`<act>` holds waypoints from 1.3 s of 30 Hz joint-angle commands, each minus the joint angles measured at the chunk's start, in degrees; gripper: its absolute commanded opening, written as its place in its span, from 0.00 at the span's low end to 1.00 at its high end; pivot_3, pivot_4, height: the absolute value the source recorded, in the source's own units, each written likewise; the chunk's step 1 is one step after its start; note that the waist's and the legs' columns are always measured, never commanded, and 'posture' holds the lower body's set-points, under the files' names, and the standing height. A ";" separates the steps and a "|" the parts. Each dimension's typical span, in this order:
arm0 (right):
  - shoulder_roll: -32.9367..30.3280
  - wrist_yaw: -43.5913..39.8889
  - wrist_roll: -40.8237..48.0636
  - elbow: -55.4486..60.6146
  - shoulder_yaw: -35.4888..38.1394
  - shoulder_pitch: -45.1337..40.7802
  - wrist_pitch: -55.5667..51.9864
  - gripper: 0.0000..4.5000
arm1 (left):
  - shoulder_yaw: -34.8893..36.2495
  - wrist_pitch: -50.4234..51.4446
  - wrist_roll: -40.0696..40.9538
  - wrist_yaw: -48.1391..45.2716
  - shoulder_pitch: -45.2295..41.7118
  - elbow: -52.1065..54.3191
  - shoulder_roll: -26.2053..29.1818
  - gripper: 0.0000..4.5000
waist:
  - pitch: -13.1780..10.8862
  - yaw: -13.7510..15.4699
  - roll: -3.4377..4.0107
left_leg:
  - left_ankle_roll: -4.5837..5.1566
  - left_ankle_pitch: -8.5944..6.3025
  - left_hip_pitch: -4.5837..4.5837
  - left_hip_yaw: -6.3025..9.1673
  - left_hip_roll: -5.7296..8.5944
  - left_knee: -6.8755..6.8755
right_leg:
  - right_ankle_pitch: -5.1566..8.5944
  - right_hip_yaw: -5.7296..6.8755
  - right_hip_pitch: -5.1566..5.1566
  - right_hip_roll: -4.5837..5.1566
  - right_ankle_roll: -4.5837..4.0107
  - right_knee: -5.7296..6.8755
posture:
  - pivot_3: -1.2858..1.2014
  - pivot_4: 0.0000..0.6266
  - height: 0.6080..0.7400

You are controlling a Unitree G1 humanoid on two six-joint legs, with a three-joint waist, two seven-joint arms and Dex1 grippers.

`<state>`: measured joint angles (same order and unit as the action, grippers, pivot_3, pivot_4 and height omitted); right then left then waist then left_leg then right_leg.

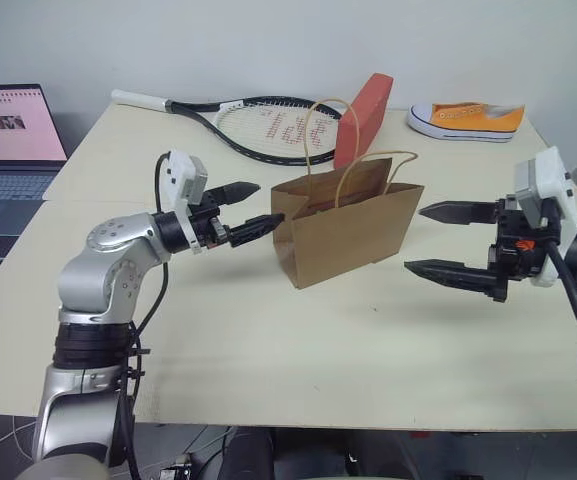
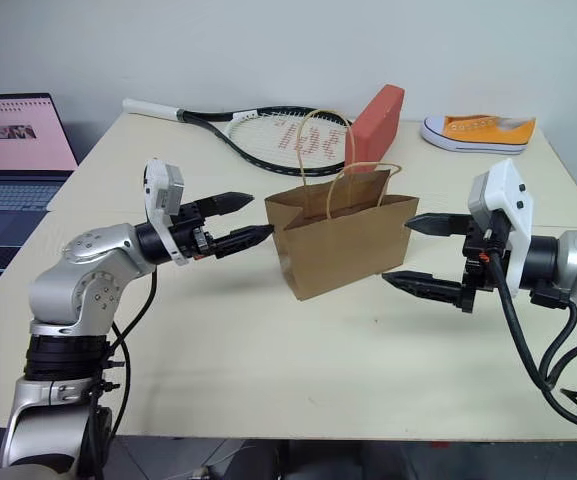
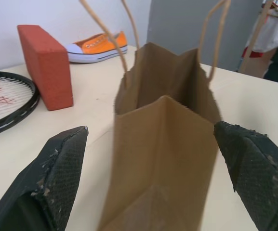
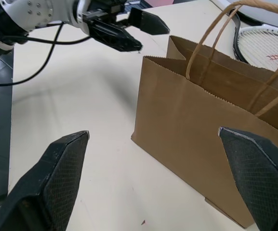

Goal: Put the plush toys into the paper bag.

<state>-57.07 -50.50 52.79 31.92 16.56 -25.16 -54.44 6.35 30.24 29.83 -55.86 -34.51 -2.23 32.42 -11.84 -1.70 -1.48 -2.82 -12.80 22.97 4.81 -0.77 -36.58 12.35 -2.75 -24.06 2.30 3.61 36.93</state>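
Note:
The brown paper bag (image 1: 348, 228) stands upright and open-topped in the middle of the table, its two cord handles (image 1: 328, 140) standing up. My left gripper (image 1: 266, 205) is open and empty, level with the bag's left end, its fingertips close to the paper. On the other side of the bag my right gripper (image 1: 415, 238) is open and empty, a short gap away. The left wrist view looks at the bag's narrow end (image 3: 158, 159); the right wrist view shows its broad side (image 4: 191, 115) and the left gripper (image 4: 134, 33) beyond. The plush toys are out of view.
Behind the bag lie a tennis racket (image 1: 258, 122), a red block (image 1: 363, 118) standing on edge and an orange-and-white sneaker (image 1: 468, 120). A laptop (image 1: 8, 130) sits on a side surface at the far left. Bare tabletop (image 1: 298, 350) stretches in front of the bag.

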 commanded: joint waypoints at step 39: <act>-3.50 2.09 11.50 1.70 1.67 -0.01 -0.97 1.00 | -5.09 -4.91 -1.89 -19.31 -8.65 -14.00 0.40 0.99 | 0.00 -0.01 0.00 | 0.00 0.00 0.02 0.01 0.00 -0.02 | 0.00 0.00 -0.01 0.00 0.00 0.01 | 0.52 0.24 1.00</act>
<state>-59.62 -47.66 64.12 33.47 16.89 -25.19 -56.58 1.38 25.98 27.88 -74.47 -41.83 -18.26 32.27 -11.84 -1.71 -1.48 -2.81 -12.80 22.99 4.82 -0.78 -36.59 12.35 -2.75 -24.07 2.30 3.61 36.94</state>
